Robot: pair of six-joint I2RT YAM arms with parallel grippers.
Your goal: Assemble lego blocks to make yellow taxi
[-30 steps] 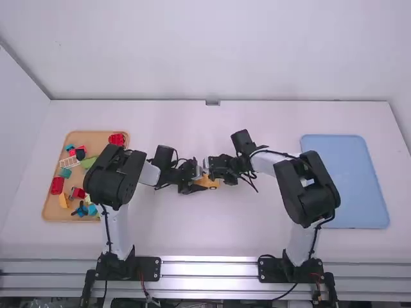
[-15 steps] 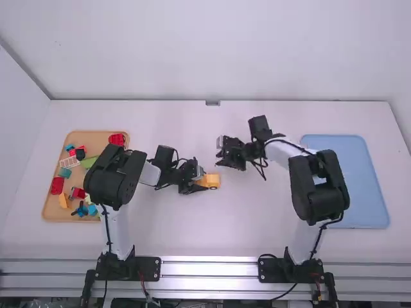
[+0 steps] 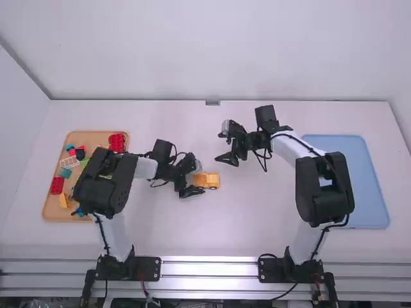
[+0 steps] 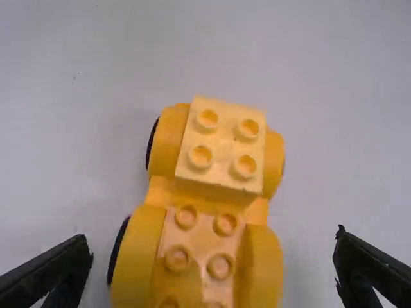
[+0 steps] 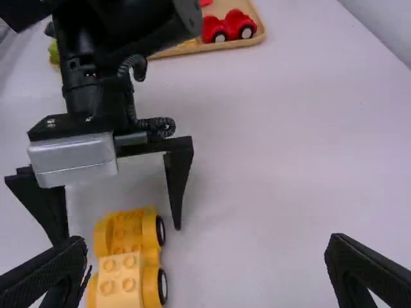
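Yellow taxi (image 3: 211, 180) stands near the wide-open, empty left pincer (image 3: 200, 178).

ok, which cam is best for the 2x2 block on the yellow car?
Left wrist view: close on the 2x2 block, all four studs distinct. Right wrist view shows them smaller, near its bottom edge. High view: yellow car visible, studs too small to count.

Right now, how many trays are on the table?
2: a wooden tray on the left, partly behind the left arm, and a blue tray on the right, its edge partly behind the right arm.
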